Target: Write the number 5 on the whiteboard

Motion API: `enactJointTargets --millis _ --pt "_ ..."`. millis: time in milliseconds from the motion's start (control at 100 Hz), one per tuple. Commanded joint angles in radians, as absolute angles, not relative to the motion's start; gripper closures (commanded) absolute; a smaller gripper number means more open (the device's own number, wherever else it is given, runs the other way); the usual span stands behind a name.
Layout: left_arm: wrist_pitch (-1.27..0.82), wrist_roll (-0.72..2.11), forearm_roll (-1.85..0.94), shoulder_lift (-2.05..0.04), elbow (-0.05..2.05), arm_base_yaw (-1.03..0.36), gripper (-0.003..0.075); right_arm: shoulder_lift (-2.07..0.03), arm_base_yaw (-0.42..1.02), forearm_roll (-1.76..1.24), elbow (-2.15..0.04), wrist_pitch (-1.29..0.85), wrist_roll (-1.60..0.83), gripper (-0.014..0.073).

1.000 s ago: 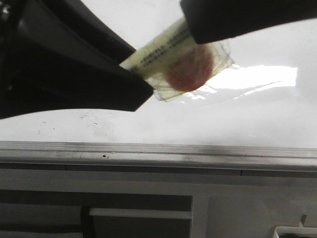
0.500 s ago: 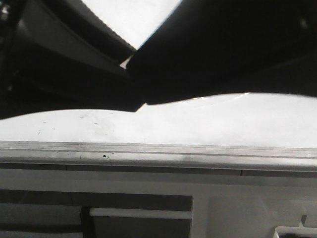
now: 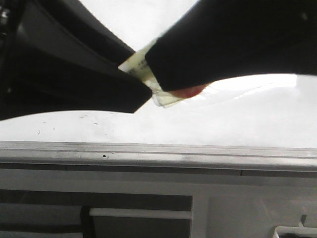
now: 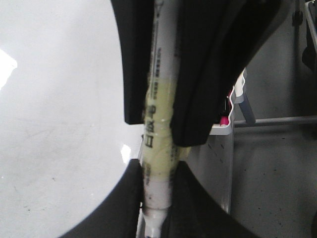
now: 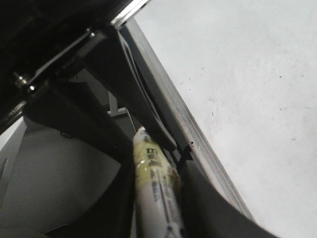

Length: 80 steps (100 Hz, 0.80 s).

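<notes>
Both grippers meet at 12 o'clock over the whiteboard [image 3: 163, 124]. Left gripper [image 4: 156, 198] clamped on a marker [image 4: 157, 144] wrapped in yellowed tape. Right gripper [image 5: 156, 198] closed around the same marker. No 5 visible on board.

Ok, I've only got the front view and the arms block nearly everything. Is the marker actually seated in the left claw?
Observer: Yes. The left wrist view shows the marker pinched between the left claw fingers, its barrel wrapped in yellowish tape.
Operator: And the right arm?
Observer: In the right wrist view, the right claw is shut on that same marker, so both claws grip it.
Operator: Anything on the board?
Observer: The stretch of whiteboard in the right wrist view carries only tiny black specks, with no drawn line.
</notes>
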<state>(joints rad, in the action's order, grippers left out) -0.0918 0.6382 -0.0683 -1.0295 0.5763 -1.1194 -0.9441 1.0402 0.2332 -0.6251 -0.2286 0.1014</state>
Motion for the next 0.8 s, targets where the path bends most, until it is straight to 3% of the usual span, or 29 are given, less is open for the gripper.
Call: enactJointTargets --millis 0,70,210,300,420,560,690,790 --pt "0.020 0.616 -0.162 -1.011 0.603 -1.125 0.0683 -0.937 1.040 0.238 -0.661 -0.154 0.105 0.0663" --pt "0.022 0.616 -0.197 -1.011 0.603 -1.121 0.0559 -0.937 1.040 0.238 -0.661 -0.160 0.105 0.0662" --pt "0.031 0.616 -0.301 -0.992 0.603 -1.108 0.0234 -0.937 1.035 0.247 -0.661 -0.213 0.105 0.0652" --pt "0.046 0.616 -0.382 -0.947 0.603 -1.085 0.0148 -0.920 1.035 0.268 -0.661 -0.270 0.105 0.0652" --pt "0.039 0.616 -0.471 -0.844 0.603 -1.028 0.0159 -0.874 1.035 0.299 -0.661 -0.331 0.105 0.0652" --pt "0.044 0.616 -0.559 -0.698 0.586 -0.921 0.0232 -0.838 0.994 0.333 -0.691 -0.446 0.165 0.0640" --pt "0.064 0.616 -0.669 -0.588 0.539 -0.811 0.0344 -0.840 0.920 0.374 -0.726 -0.455 0.219 0.0636" --pt "0.064 0.616 -0.725 -0.542 0.491 -0.748 0.0486 -0.864 0.866 0.374 -0.760 -0.434 0.219 0.0636"
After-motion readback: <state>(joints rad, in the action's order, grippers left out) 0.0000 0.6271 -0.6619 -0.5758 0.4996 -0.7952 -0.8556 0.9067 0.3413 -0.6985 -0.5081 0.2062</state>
